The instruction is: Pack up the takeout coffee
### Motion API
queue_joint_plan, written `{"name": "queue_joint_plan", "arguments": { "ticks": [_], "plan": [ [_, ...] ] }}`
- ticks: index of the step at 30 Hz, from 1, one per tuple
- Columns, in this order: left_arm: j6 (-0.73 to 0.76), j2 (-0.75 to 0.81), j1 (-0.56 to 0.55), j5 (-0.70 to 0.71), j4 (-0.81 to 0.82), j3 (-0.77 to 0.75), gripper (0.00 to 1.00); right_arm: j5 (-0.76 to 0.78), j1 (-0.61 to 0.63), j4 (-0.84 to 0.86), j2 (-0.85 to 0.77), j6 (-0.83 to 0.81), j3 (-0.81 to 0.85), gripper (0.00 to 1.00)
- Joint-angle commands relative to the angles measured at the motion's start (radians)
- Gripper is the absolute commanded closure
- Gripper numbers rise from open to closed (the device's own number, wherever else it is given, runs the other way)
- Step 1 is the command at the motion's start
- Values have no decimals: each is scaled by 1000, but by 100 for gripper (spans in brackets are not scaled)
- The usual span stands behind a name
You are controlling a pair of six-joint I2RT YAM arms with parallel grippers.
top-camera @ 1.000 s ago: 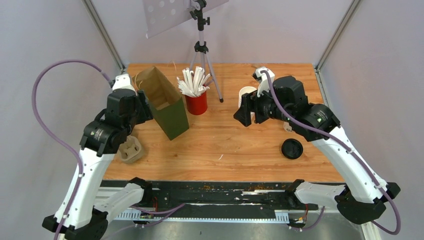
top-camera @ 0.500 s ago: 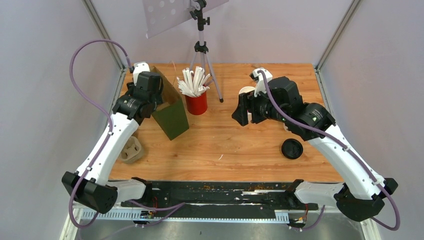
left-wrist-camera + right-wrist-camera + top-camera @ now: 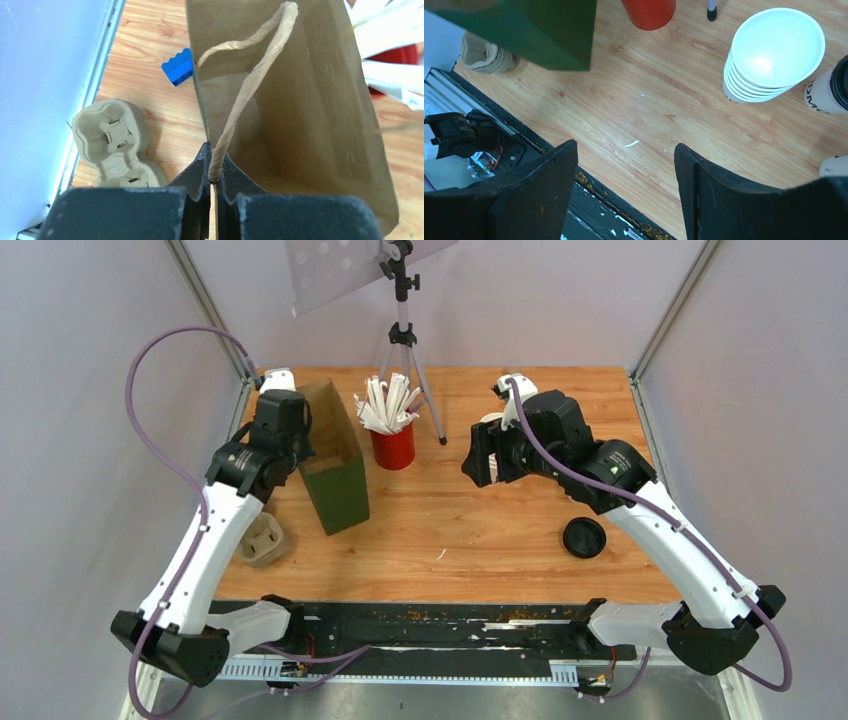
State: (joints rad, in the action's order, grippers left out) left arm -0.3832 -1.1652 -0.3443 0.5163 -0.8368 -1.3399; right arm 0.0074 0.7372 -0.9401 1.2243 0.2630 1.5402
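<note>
Left wrist view shows my left end effector (image 3: 212,176) closed on the paper bag (image 3: 300,125). The two fingers pinch the near wall of the bag at its top edge, and the twine handle (image 3: 250,85) rises from just between them. The bag stands upright and open on the worktop (image 3: 450,530), brown inside and green outside. Below this end effector and to its left lies a pulp cup carrier (image 3: 112,145). Farther ahead on the same side, close to the bag wall, is a blue brick (image 3: 177,67).

My right end effector (image 3: 624,150) is open, its fingers spread wide with nothing between them, and it hangs above bare wood. Ahead of it, toward the right of its view, stands a stack of white cups (image 3: 774,55). Just beside that stack, cut by the picture edge, is the white paper cup (image 3: 819,95), which has dark print and a dark top. I cannot tell whether this top is a lid or only the inside. In the top view a black lid (image 3: 584,538) lies flat on the worktop, well apart from my right end effector (image 3: 480,455), closer to my base. A red cup (image 3: 393,445) of white straws stands between the bag and this end effector.
</note>
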Motion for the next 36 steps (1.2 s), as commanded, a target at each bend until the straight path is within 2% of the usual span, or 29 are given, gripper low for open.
{"name": "queue_joint_plan", "arguments": {
  "ticks": [1, 5, 9, 14, 17, 23, 29, 36],
  "plan": [
    [27, 123, 5, -142, -130, -77, 100, 30, 4, 60, -10, -22, 21, 29],
    [48, 181, 5, -223, -259, -103, 100, 45, 5, 94, -20, -48, 17, 29],
    [129, 236, 5, -430, -266, -90, 100, 58, 4, 129, -26, -76, 28, 29],
    [165, 286, 4, -736, -99, -10, 100, 59, 4, 172, -32, -96, 24, 28],
    [176, 279, -3, -869, 13, 26, 100, 76, 3, 175, -41, -100, 24, 28],
    [236, 176, -41, -1090, 236, 50, 100, 290, 4, 142, -106, -94, 66, 29],
    [258, 3, -112, -1232, 277, -17, 100, 375, 3, 161, -157, -150, 79, 28],
    [349, -77, -140, -1258, 243, -33, 100, 370, 3, 137, -162, -128, 84, 28]
  ]
}}
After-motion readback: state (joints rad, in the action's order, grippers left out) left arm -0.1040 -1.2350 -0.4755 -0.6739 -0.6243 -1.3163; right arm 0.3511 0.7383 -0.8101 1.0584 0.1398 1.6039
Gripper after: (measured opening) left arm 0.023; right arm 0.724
